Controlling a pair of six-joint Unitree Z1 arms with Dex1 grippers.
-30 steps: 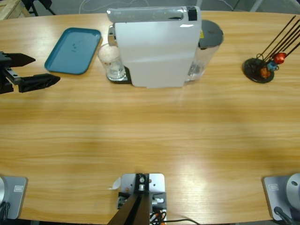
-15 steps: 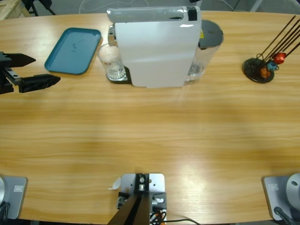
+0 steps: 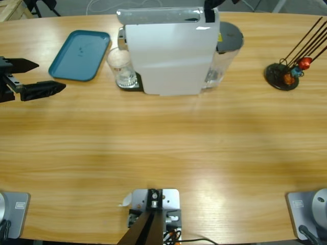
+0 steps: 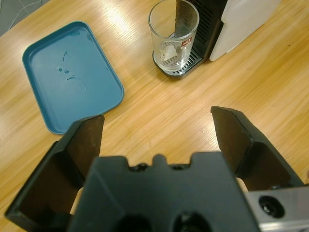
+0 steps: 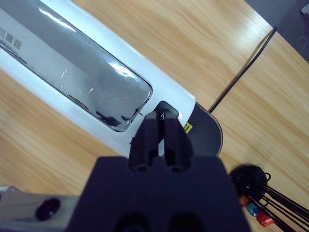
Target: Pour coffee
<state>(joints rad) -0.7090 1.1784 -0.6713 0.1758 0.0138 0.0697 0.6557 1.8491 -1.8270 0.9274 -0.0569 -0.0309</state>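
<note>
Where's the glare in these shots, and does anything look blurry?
High view: soft pale sheen on the table and on the white coffee machine. Right wrist view: bright streaks on the machine's shiny silver top; the shut right gripper looms close and soft. Left wrist view: light glints on the glass; the open left gripper is slightly soft.

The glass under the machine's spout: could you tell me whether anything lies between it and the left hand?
Nothing visible does: only bare table separates the open left hand from the glass; the tray sits off to one side.

Glossy white plastic coffee machine [image 3: 168, 51]
</note>
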